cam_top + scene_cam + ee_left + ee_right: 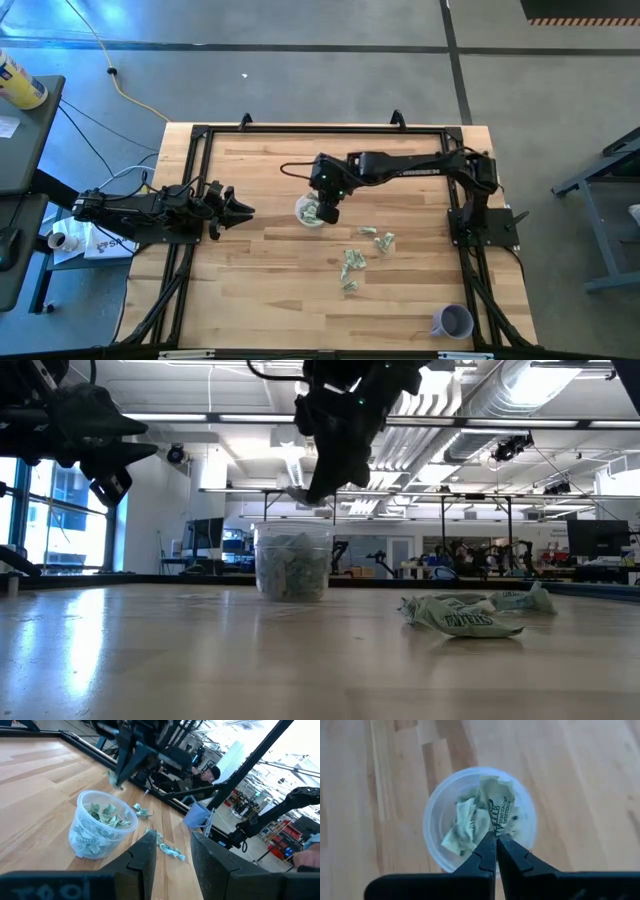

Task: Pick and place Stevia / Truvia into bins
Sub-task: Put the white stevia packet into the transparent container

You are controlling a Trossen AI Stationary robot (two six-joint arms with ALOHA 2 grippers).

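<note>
The clear plastic cup (307, 212) (292, 565) (97, 832) (436, 820) stands upright on its base mid-table and holds several green-and-white sweetener packets. My right gripper (328, 213) (318, 490) (496, 839) hangs just above the cup's mouth, shut on one packet (497, 810). More loose packets (352, 266) (462, 615) (167, 849) lie flat on the wood to the cup's right and toward the near edge. My left gripper (240, 209) (172, 852) waits open, raised over the table's left side and pointing at the cup. My right gripper pinches one packet by its near edge (496, 831) between its two fingertips, coming from above and pointing down. The packet is lifted clear over the cup's opening. In the low view, part of the packet (298, 492) sticks out sideways from the fingertips, above the cup's rim.
An opaque lavender cup (455, 322) (198, 815) stands near the table's near right corner. A black frame (205, 135) runs round the tabletop. Bare wood lies between the left gripper and the clear cup. A person (207, 775) sits beyond the table in the left wrist view.
</note>
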